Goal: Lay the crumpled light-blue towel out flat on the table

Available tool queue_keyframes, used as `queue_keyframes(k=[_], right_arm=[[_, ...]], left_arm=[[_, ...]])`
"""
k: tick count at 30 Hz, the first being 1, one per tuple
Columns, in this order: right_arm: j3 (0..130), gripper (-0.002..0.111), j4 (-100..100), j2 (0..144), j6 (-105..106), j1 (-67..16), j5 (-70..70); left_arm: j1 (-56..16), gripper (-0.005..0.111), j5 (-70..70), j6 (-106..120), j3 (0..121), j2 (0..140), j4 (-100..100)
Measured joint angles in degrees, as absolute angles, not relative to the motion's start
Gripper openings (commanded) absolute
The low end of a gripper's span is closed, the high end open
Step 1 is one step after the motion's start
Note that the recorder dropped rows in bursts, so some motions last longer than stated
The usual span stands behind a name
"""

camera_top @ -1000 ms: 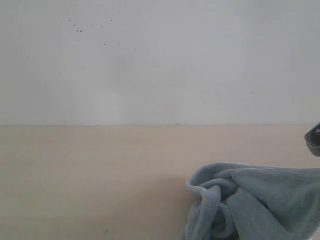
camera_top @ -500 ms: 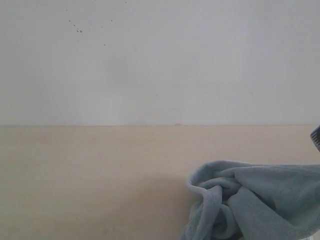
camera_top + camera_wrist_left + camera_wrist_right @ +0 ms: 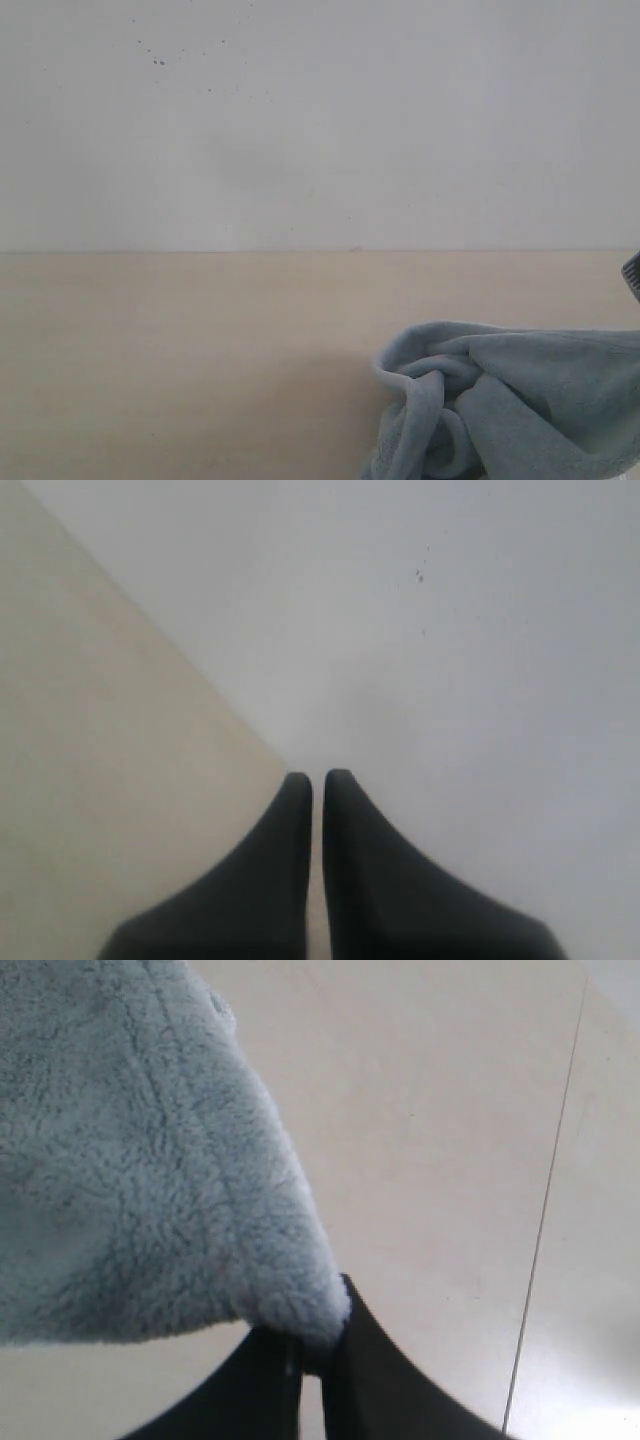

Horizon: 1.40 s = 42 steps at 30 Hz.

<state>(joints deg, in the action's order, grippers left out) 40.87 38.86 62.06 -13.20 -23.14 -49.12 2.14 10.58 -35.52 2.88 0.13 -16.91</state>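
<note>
White wall (image 3: 320,120) fills the back, the biggest thing here. Below it is the pale beige tabletop (image 3: 180,350), wide and plain. The towel (image 3: 500,400), light blue and fluffy, lies crumpled on the tabletop at about 4 o'clock in the exterior view, bunched in thick folds and cut off by the frame edge. My right claw (image 3: 312,1355) is clenched on a hemmed corner of the towel, fleece pinched between both fingers. My left claw (image 3: 318,785) is clenched too, fingers pressed together and empty, pointing at the line where tabletop meets wall. A few small dark specks (image 3: 155,58) mark the wall at 11 o'clock.
</note>
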Motion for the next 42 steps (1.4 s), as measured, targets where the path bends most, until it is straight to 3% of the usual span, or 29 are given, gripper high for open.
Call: queue_keyframes(k=[12,24,30,36,42], right_arm=[[40.87,0.004,37.98,62.06,-13.20,-23.14,-48.31],[40.87,0.004,37.25,62.06,-13.20,-23.14,-45.96],[40.87,0.004,36.97,62.06,-13.20,-23.14,-44.43],[40.87,0.004,36.87,62.06,-13.20,-23.14,-42.92],[40.87,0.004,36.76,62.06,-13.09,-23.14,-41.78]], left_arm=[[-2.68,0.004,33.54,36.59,8.90,4.15,-74.61],[-2.68,0.006,47.49,79.51,8.90,37.00,-96.52],[-3.42,0.029,51.12,95.54,9.68,57.33,-98.78],[-8.72,0.033,53.47,103.79,15.10,75.85,-98.90],[-18.88,0.033,51.78,105.68,23.85,88.86,-99.27]])
